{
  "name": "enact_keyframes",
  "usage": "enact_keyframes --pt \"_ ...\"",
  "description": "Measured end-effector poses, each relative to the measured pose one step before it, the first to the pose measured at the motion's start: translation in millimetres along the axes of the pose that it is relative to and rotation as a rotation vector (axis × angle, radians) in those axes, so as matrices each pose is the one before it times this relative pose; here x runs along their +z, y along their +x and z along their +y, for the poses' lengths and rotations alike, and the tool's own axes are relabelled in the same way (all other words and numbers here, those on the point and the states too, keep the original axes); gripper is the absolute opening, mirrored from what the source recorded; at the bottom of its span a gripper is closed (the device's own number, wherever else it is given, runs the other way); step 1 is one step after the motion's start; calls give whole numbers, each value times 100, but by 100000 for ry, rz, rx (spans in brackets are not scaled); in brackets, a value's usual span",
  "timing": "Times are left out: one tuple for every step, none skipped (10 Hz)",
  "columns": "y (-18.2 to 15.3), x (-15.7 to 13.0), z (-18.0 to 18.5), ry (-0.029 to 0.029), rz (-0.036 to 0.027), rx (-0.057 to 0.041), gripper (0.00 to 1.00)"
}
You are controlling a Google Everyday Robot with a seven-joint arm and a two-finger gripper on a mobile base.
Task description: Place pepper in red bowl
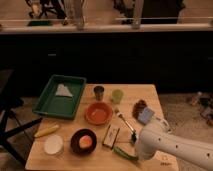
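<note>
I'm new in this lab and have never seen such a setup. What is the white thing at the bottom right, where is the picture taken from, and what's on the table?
The white thing is a robot's arm. Its hand, at the arm's tip, is shut and sits low by the right end of a green pepper. Whether it grips the pepper is hidden. The single camera looks down on the wooden table from the robot's side. Also on the table are a red bowl, a green tray, two cups, a dark bowl, a white dish and a yellow item.
</note>
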Motion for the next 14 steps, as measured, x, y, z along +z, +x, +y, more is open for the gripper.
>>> enact_keyframes --pt "-74 -728 53 590 83 -105 0" --pt "-94 -248 15 244 -46 -379 0" --pt "-26 -56 -156 371 -154 -378 0" --pt "-70 -360 -382 615 -202 -285 0" --pt "-208 -646 -474 769 -165 -311 0" --pt "-273 -1278 -428 474 8 -292 0" --pt "-175 -653 -149 142 -27 -152 0" --pt "-102 -369 -195 451 -92 34 0" --pt "-321 -238 -519 595 -137 -424 0" --pt "-346 -412 -503 764 -340 -165 0" --pt "-79 -382 -277 512 -25 172 0" --pt "-120 -640 -339 567 -75 378 0" --pt "-83 -407 -230 124 84 -95 0" --pt "-302 -235 -555 412 127 -1015 0"
